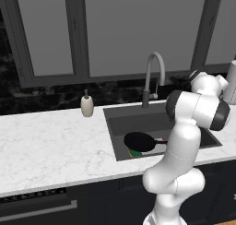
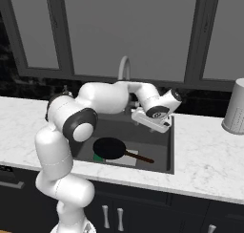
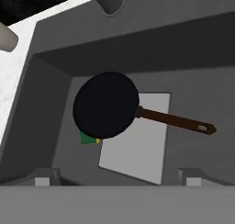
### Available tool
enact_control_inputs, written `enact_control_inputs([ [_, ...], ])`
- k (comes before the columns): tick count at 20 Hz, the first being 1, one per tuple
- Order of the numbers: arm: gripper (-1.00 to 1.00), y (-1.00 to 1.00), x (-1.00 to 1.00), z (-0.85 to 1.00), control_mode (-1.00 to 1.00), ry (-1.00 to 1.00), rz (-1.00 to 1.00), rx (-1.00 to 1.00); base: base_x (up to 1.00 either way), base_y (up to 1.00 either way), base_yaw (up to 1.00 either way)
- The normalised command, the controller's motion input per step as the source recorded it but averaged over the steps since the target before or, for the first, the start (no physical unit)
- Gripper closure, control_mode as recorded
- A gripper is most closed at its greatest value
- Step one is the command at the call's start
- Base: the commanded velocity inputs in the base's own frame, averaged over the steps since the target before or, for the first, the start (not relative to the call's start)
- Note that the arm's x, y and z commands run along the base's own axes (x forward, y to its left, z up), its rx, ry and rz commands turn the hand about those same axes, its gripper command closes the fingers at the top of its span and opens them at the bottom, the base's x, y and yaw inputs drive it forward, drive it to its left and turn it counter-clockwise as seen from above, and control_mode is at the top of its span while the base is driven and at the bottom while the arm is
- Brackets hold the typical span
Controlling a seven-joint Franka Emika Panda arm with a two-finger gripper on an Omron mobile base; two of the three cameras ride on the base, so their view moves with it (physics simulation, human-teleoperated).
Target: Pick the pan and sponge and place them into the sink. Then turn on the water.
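Black against the dark grey basin, the pan [image 3: 106, 104] lies on the floor of the sink [image 3: 193, 58], its round body overlapping the lighter grey square patch [image 3: 137, 145] there. In the hand view its thin handle [image 3: 176, 121] runs off toward 4 o'clock, reddish-brown where it meets the pan. The sponge [image 3: 88, 139] sits under the pan's edge at about 7 o'clock — just a green corner with a sliver of yellow peeks out, touching the pan. From the left base view the pan [image 1: 139, 141] rests in the near part of the sink [image 1: 120, 122], the sponge [image 1: 134, 153] a green scrap just below it. The gripper [image 3: 117, 181] hangs above the basin looking down, its two tips standing far apart at the bottom of the hand view, nothing between them. In the right base view the hand [image 2: 151, 119] hovers over the far part of the sink [image 2: 169, 146], at 1 o'clock from the pan [image 2: 109, 148]. The arched grey faucet [image 1: 154, 76] rises behind the basin; a white soap dispenser [image 1: 87, 104] stands on the marble counter [image 1: 50, 145] at 10 o'clock from the sink.
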Motion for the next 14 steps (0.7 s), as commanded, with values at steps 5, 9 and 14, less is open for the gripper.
enact_control_inputs([
  [5,-1.00,0.00,0.05,0.00,-1.00,0.04,-0.07,0.04,0.00,0.00,0.00],
  [9,-1.00,0.00,0.02,0.00,-1.00,0.01,-0.11,0.01,0.00,0.00,0.00],
  [14,-1.00,0.03,0.00,0.00,-1.00,0.00,-0.16,0.00,0.00,0.00,0.00],
])
